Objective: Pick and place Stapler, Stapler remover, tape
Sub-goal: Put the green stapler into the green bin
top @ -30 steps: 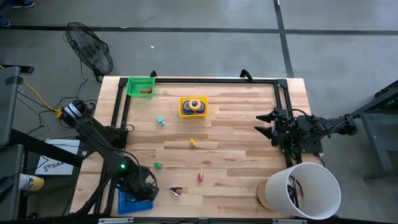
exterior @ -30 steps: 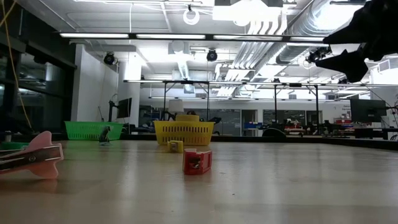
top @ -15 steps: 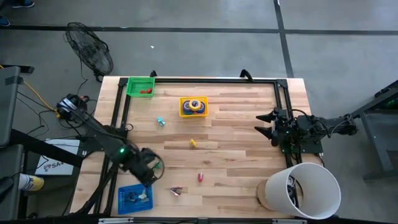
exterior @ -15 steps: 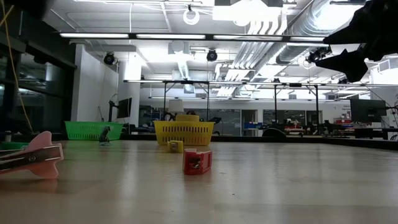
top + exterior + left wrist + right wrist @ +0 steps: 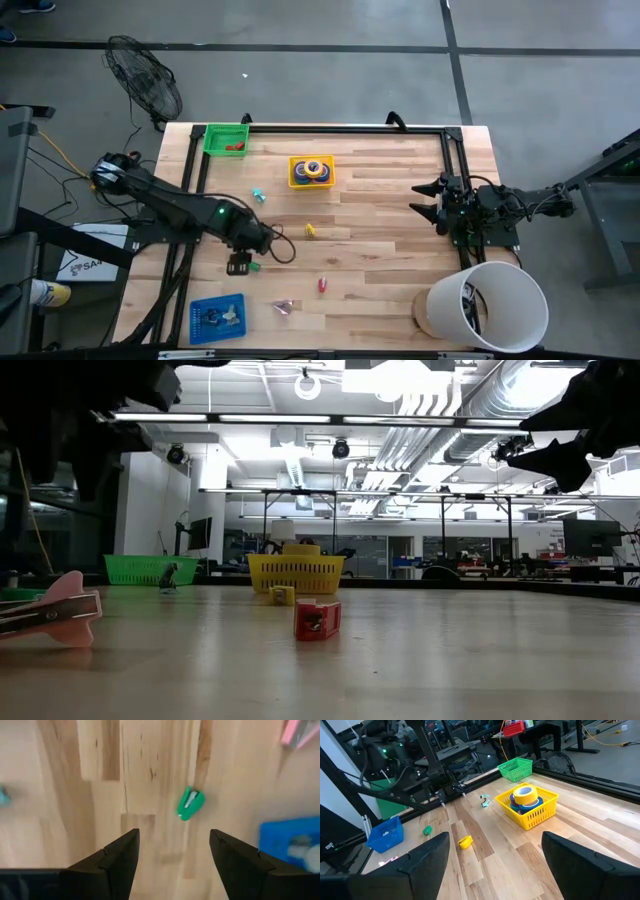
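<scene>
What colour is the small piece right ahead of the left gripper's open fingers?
Green. The small piece lies on the wooden table ahead of the left gripper; clearest in the left wrist view.

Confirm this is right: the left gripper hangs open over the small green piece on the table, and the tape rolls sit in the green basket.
Not quite. The tape rolls sit in the yellow basket, as the high view shows. The rest stands: the left gripper hangs open over the small green piece.
</scene>
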`<act>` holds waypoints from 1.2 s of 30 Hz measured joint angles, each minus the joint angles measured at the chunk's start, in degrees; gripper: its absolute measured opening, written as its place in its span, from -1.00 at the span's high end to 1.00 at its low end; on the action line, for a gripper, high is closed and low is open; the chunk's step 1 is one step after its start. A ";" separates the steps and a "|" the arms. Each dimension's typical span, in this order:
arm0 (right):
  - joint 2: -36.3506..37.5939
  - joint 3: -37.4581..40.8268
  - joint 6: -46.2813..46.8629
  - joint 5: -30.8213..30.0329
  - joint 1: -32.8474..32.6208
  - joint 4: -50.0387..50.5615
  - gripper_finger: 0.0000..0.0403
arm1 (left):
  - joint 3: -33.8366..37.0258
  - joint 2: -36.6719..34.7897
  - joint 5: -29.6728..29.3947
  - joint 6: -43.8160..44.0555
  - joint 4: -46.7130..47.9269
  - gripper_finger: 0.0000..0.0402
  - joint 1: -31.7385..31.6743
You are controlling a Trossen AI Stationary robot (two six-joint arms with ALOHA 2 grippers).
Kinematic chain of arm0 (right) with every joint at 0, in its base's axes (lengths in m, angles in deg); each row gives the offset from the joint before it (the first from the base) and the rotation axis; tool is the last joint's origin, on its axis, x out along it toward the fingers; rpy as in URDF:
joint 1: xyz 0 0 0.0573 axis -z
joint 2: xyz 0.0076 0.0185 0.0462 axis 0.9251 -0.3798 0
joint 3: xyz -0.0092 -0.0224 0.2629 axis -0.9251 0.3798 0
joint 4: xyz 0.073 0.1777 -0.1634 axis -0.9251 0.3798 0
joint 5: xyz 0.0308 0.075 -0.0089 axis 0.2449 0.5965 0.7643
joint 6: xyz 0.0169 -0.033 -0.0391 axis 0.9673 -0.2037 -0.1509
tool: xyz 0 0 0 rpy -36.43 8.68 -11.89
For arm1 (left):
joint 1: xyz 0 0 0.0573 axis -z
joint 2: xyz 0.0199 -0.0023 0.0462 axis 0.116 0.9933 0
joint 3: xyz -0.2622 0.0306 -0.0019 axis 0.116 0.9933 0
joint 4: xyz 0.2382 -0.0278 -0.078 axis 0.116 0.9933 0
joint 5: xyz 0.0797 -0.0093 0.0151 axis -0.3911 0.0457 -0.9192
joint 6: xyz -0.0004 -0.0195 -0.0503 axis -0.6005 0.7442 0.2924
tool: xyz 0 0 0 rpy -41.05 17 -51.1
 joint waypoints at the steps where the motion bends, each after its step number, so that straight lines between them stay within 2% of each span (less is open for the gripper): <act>1: 0.00 0.00 0.00 0.00 0.00 0.00 -0.52 | 0.00 0.45 0.03 -3.21 -0.09 -0.17 -0.62; 5: 0.02 0.00 0.00 0.00 0.01 -0.02 -0.52 | 1.30 2.51 1.53 -12.26 -1.57 -0.17 -2.23; 8: 0.00 0.00 0.00 0.02 0.01 -0.02 -0.52 | 4.64 3.43 4.25 -15.76 -5.78 -0.17 -2.66; 12: 0.00 0.00 0.00 0.00 0.00 0.00 -0.52 | 9.12 3.56 5.28 -16.32 -11.07 -0.18 -2.47; 19: 0.00 0.00 0.00 0.01 0.02 -0.02 -0.52 | 12.94 3.56 8.15 -18.77 -17.80 -0.17 -2.47; 31: 0.00 0.00 0.00 0.02 0.00 0.00 -0.52 | 16.50 3.54 8.25 -20.59 -25.42 -0.17 -2.33; 36: 0.00 0.00 -0.02 0.01 0.02 0.00 -0.52 | 16.63 3.87 8.19 -22.29 -25.85 -0.17 -0.03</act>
